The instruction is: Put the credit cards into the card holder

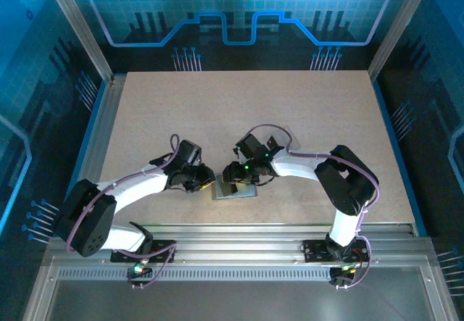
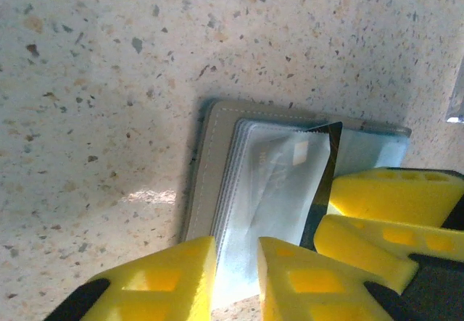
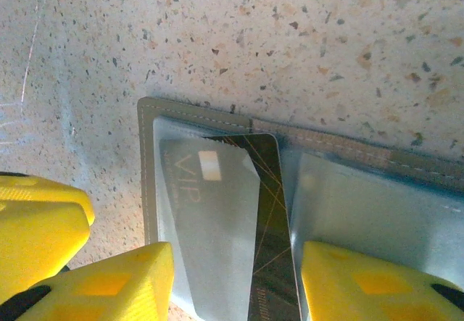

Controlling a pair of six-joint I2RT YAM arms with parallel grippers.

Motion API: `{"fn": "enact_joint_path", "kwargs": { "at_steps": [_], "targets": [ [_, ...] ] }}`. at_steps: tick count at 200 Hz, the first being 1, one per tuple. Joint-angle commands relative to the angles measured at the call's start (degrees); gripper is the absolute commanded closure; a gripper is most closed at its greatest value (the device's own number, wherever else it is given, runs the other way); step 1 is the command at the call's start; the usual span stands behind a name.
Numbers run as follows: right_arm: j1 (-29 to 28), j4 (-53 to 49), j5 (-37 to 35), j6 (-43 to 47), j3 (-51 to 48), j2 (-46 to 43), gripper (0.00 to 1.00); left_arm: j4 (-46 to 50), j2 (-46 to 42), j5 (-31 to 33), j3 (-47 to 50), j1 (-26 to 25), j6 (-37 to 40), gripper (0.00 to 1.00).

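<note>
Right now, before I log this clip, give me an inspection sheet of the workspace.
Surface: speckled beige table.
Job's things: grey card holder lies open; black card partly inside a clear sleeve.
Clutter: nothing seen.
Grippers: left gripper fingers nearly together over the sleeves, grip unclear; right gripper fingers apart, straddling the card.
Cables: purple cables along both arms.
Surroundings: blue printed walls, metal frame.

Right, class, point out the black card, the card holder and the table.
black card (image 3: 274,234): right wrist view, on its uncovered dark strip.
card holder (image 3: 147,176): right wrist view, on its grey left border.
table (image 3: 290,38): right wrist view, on bare speckled surface.
</note>
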State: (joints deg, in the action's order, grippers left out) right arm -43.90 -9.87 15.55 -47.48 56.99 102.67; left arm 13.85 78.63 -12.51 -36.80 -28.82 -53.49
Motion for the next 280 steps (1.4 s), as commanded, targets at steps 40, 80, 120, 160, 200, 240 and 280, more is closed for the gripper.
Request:
{"fn": "enact_joint_path", "kwargs": {
  "at_steps": [40,80,120,160,200,240,280],
  "targets": [
    [-1.1,-2.4,1.8,1.1,0.7,0.6,0.52,-4.9,6.5,-4.1,1.0,0.5,1.5,0.88],
    [-2.0,-2.6,2.3,1.4,2.4,1.2,0.6,-8.9,8.4,-5.1,3.7,0.5,0.3,0.91],
    [-3.0,-1.6,3.8,-0.3,3.5,2.7,0.62,-9.0,7.1,-4.2,5.2,0.4,-0.5,0.91],
    [-5.0,-1.3,4.2,-1.0,5.0,3.8,0.61,-8.9,6.5,-4.2,5.4,0.4,-0.9,0.9],
    [-6.9,-10.4,-2.1,5.1,10.2,3.2,0.55,-8.7,6.2,-3.9,5.4,-0.3,-1.0,0.86],
    [-6.8,-15.7,-4.1,7.4,12.2,3.2,0.51,-7.2,5.0,-4.2,4.4,-0.2,-0.6,0.83],
    [-6.9,-19.6,-6.2,8.5,14.3,4.2,0.5,-6.0,3.0,-6.3,2.7,0.4,-0.3,0.82]
  ]
}}
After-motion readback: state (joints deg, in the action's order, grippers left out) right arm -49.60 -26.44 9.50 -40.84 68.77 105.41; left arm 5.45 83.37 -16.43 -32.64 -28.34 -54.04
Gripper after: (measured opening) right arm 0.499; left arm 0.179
